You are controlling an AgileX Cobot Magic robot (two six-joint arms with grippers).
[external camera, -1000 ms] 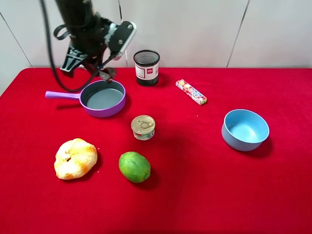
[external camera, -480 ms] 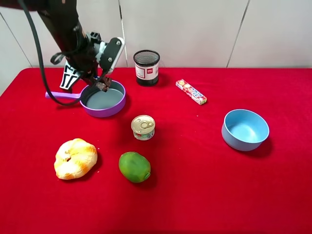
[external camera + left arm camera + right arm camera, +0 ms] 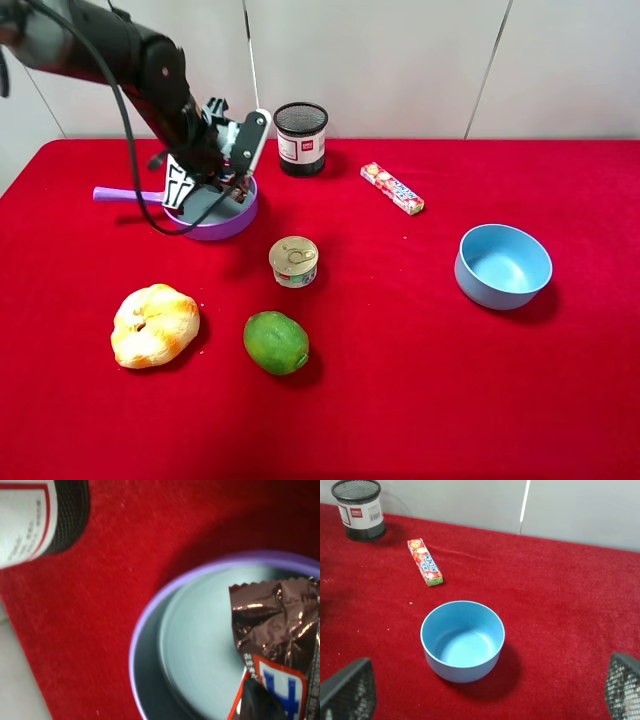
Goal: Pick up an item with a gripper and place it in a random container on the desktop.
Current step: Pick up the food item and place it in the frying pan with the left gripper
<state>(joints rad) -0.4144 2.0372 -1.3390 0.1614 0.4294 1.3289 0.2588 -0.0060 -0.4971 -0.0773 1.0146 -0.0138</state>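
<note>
Gleaming in crinkled brown foil, the candy bar (image 3: 272,625) shows a zigzag crimped end and a white, blue and red logo. The left gripper (image 3: 238,186) is clamped tight on it, holding it inside the rim of the round purple pan (image 3: 215,232), over the pan's smooth grey floor. The pan sits on the fuzzy red cloth of the desktop (image 3: 400,400), with a black mesh cup (image 3: 300,138) just behind it. The bar's other end is cut off in the wrist view. Whether the foil touches the pan, I cannot tell.
</note>
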